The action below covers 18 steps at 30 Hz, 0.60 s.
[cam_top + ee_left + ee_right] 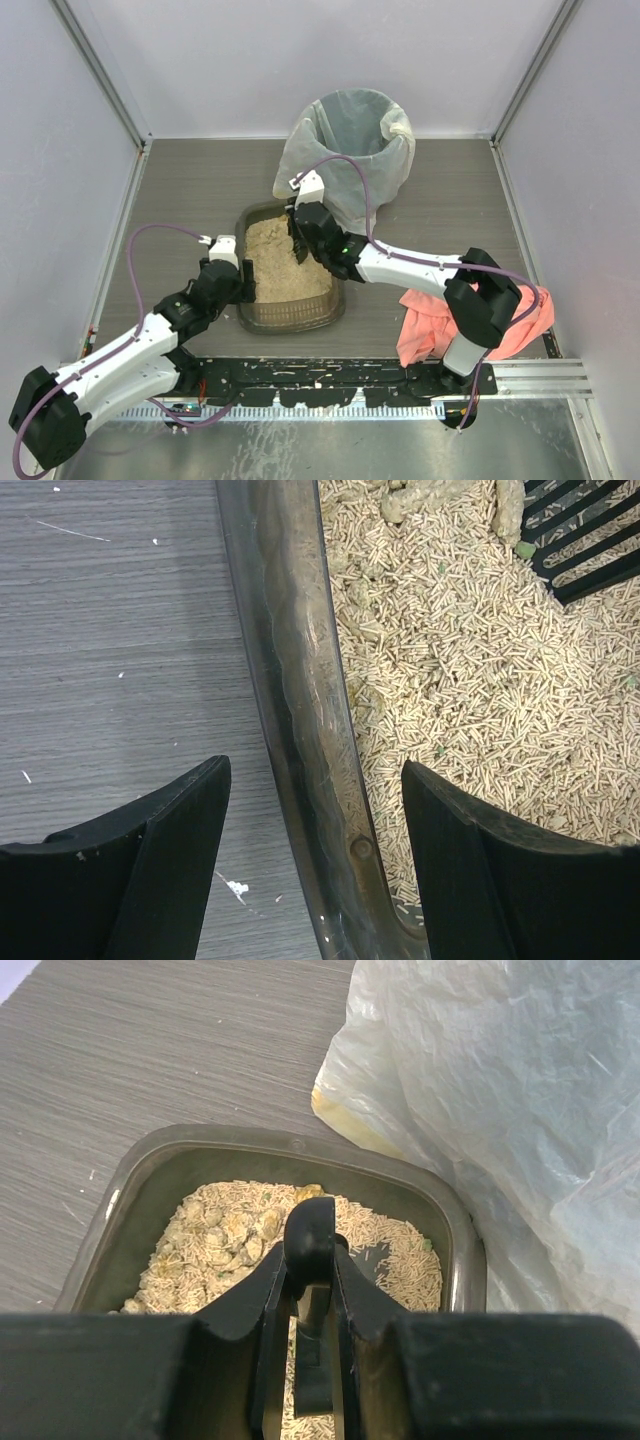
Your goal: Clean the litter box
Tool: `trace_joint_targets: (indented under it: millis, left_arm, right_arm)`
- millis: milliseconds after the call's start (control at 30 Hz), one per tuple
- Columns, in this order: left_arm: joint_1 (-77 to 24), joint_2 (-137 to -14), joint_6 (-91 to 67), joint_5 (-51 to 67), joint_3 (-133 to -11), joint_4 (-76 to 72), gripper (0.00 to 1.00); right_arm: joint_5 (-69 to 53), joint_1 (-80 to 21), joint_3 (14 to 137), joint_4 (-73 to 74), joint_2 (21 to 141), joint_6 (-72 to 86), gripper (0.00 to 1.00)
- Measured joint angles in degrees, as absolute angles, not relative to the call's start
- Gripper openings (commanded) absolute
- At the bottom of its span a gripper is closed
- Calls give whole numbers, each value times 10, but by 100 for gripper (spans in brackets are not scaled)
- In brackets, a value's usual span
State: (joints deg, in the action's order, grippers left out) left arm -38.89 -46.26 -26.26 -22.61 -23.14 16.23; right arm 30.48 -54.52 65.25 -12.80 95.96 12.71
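We see tan pellets [480,680] in the smoky, ribbed litter box [290,318]. Our left gripper [315,772], spread, straddles its nine o'clock wall; the right gripper [310,1260] pinches a black scoop [310,1225].

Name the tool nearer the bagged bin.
Right. The right tool, gripping the scoop, is over the litter box's far end beside the bin; left tool straddles the box's left wall.

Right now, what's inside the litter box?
Tan pellets fill the litter box, with lumpy clumps near its far end. The right gripper holds a black slotted scoop there. The pellets hide most of the tray's bottom.
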Motion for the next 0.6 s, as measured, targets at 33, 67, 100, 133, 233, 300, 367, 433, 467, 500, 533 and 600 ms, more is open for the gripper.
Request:
trace_joint_targets:
  millis: [33,67,100,133,233,300,367,433,467,500,533,600]
  left_arm:
    - [-389,-463,-263,-226,-231,162,70]
    - [-389,-463,-263,-226,-231,162,70]
    - [-389,-463,-263,-225,-232,162,70]
    - [-389,-463,-263,-225,-232,162,70]
    - [-389,-463,-262,-224,-232,161,70]
    - [-389,-465,-262,-224,-232,161,70]
    - [-389,-465,-262,-223,-232,161,70]
    - [-389,-465,-262,-222,-232,161,70]
    - [-389,-465,-262,-222,-232,161,70]
    - [-389,-465,-262,-222,-232,161,70]
    - [-389,-465,-262,-222,-232,161,70]
    - [-389,-466,-262,-222,-232,161,70]
  right_arm:
    - [303,-545,651,-128,958,131,1]
    - [300,-545,651,-128,956,136,1]
    - [297,-545,650,-127,955,140,1]
    - [294,-544,650,-127,954,143,1]
    - [285,-538,650,-125,954,158,1]
    - [279,-531,648,-124,953,170,1]
    - [271,-522,641,-125,951,185,1]
    - [263,-511,631,-133,948,205,1]
    - [257,-505,623,-138,944,217,1]
    - [251,-498,613,-144,940,230,1]
    - [246,-492,605,-150,936,241,1]
    - [228,-474,582,-167,927,270,1]
